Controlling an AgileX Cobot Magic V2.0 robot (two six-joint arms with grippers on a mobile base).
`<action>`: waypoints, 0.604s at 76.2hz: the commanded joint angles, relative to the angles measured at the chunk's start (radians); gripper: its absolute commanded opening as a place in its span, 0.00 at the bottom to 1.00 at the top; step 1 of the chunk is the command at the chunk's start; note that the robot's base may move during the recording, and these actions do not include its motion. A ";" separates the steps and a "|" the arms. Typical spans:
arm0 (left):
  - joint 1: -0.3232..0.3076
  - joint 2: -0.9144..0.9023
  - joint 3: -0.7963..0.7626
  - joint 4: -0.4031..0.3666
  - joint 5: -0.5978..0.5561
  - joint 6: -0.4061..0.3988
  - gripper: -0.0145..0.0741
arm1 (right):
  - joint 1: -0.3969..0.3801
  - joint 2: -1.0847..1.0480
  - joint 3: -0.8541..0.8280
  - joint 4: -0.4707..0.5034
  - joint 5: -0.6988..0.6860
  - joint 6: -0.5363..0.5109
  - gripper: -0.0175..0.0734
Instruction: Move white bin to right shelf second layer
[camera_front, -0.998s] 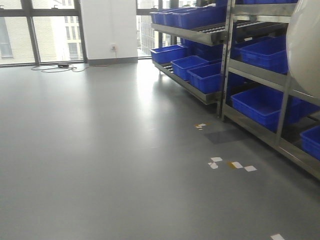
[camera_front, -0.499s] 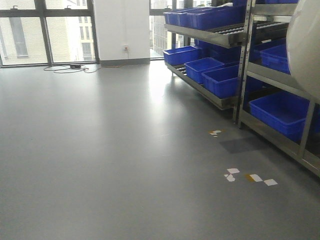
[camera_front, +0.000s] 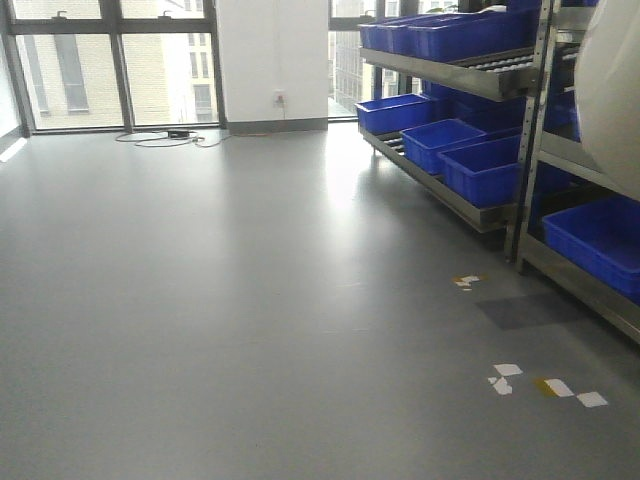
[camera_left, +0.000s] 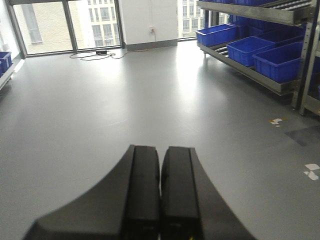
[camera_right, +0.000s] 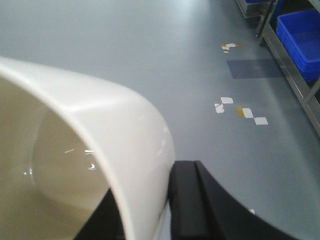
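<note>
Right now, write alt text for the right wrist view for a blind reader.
The white bin fills the lower left, its rim clamped by the right tool. Beyond lie grey floor with tape marks and a blue crate on a rack.

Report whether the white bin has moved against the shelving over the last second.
Yes: the white bin holds the frame's right edge while the shelf upright has slid right towards it.
</note>
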 joint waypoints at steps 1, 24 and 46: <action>-0.005 -0.016 0.037 0.000 -0.085 -0.003 0.26 | -0.006 0.002 -0.033 -0.003 -0.093 0.001 0.25; -0.005 -0.016 0.037 0.000 -0.085 -0.003 0.26 | -0.006 0.002 -0.033 -0.003 -0.092 0.001 0.25; -0.005 -0.016 0.037 0.000 -0.085 -0.003 0.26 | -0.006 0.002 -0.033 -0.003 -0.092 0.001 0.25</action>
